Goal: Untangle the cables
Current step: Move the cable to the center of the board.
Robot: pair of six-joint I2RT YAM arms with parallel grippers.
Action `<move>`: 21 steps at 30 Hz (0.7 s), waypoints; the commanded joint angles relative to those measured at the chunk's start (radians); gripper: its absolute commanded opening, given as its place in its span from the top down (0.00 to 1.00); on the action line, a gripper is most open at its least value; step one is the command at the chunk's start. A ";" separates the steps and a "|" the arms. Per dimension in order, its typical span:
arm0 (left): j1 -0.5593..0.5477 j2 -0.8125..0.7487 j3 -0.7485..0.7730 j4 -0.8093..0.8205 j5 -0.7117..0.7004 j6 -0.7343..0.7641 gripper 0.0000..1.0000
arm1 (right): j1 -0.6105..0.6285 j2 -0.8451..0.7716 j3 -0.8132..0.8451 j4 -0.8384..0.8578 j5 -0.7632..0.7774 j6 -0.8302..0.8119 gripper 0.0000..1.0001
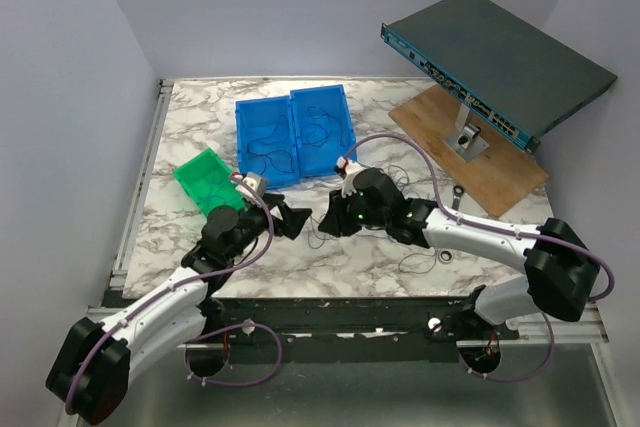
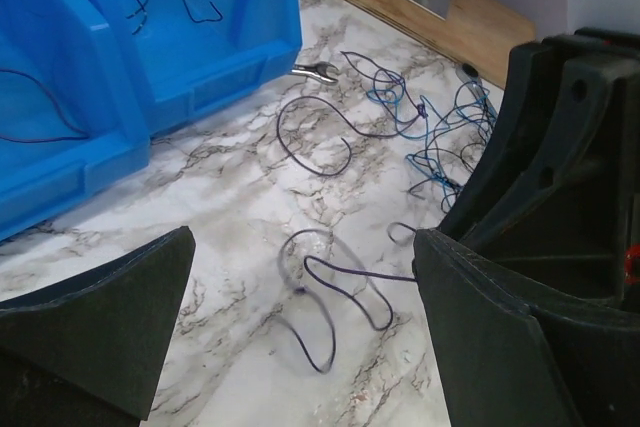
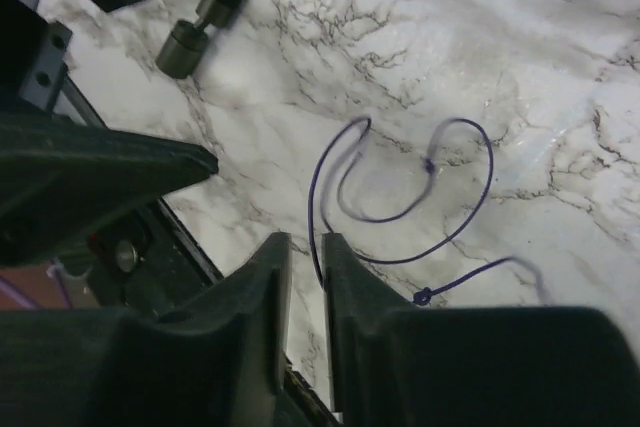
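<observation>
A thin purple cable [image 2: 340, 277] curls in loops on the marble between the two grippers, partly lifted off the table. One end runs into the narrow gap of my right gripper [image 3: 305, 242], which is opening. My left gripper [image 2: 305, 247] faces it from the left, wide open around nothing. In the top view both grippers, left [image 1: 290, 219] and right [image 1: 325, 219], meet at the table's middle. Further back lie a tangle of blue cables [image 2: 430, 127] and a dark loop [image 2: 315, 137]. The right gripper's body hides part of the tangle.
Two blue bins [image 1: 295, 132] holding thin wires stand at the back, a green bin [image 1: 205, 182] to their left. A silver wrench [image 2: 315, 71] lies near the bins. At the back right, a wooden board [image 1: 480, 147] carries a tilted network switch [image 1: 500, 62].
</observation>
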 commanded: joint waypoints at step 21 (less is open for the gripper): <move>-0.076 0.307 0.186 -0.005 0.184 0.046 0.06 | -0.023 -0.360 -0.223 -0.288 0.779 0.229 0.11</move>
